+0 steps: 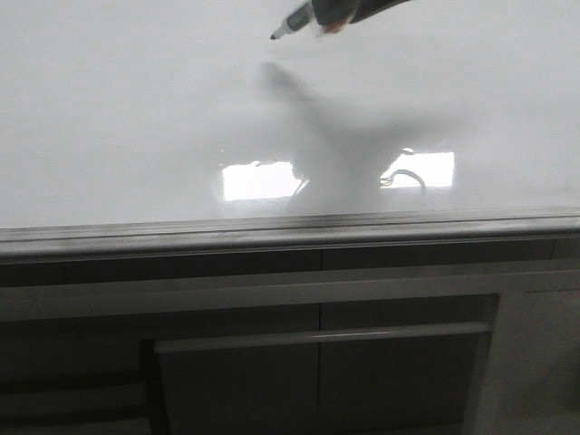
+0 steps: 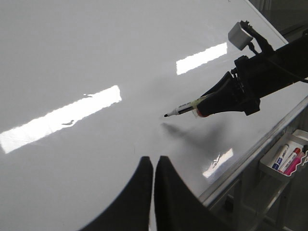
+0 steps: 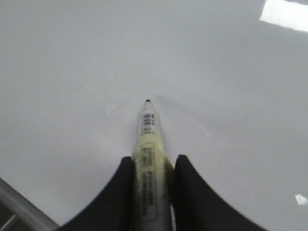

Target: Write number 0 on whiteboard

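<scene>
The whiteboard [image 1: 136,109] [image 2: 72,48] [image 3: 72,53] is a glossy white sheet and its surface looks blank; no number 0 shows on it. My right gripper [image 1: 340,14] [image 2: 211,103] [image 3: 151,161] is shut on a pale yellow marker [image 1: 294,22] [image 2: 185,108] [image 3: 148,139] with its black tip pointing at the board. The tip stands apart from its own shadow, so it hangs slightly off the surface. My left gripper [image 2: 153,161] is shut on nothing and hovers over the board, nearer its rim than the marker.
A grey metal rim [image 1: 272,227] runs along the board's near edge. Below it is a dark cabinet with a bar handle [image 1: 317,340]. A tray of spare markers [image 2: 286,159] hangs off the rim. Bright glare patches [image 1: 258,179] lie on the board.
</scene>
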You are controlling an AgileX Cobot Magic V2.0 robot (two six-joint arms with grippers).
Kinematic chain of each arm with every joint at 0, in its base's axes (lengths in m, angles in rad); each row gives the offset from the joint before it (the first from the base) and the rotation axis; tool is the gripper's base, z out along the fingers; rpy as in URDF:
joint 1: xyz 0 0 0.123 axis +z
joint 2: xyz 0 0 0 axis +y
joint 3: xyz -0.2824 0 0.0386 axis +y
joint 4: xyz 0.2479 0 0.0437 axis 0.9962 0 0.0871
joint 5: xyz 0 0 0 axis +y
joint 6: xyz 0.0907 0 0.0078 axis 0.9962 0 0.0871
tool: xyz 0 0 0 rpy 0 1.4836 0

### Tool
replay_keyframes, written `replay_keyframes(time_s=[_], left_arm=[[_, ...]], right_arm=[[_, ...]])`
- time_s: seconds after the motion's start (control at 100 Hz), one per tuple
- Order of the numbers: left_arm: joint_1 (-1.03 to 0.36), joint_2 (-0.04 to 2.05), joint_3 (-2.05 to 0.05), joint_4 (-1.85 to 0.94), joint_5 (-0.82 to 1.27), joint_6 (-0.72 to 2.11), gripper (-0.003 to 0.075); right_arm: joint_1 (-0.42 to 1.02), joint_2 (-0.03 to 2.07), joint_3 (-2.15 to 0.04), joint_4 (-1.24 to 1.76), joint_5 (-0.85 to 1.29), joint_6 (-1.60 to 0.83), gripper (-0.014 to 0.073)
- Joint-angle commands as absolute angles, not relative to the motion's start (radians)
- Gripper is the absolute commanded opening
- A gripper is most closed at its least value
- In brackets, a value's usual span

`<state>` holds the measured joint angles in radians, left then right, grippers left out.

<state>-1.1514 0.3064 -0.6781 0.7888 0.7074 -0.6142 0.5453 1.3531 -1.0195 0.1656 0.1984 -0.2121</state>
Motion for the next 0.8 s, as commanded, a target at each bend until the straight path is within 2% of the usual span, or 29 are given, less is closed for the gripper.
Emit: replay_keyframes(time_s=[0.0,0.42,0.79], left_arm=[[-1.159,0.316,-0.701,0.82,0.645,-0.625,-0.002],[-1.159,0.316,-0.701,0.817,0.645,-0.625,-0.002],[-1.159,0.316,-0.701,0.817,0.645,-0.625,-0.002]], right_arm=[[0.538,1.343,-1.047,0.169,0.114,-0.212,-0.0046],[0.538,1.391,-1.047,0.178,0.154,-0.212,-0.0047],[0.539,1.395,-1.047,0.178,0.285,-0.212,-0.0047]])
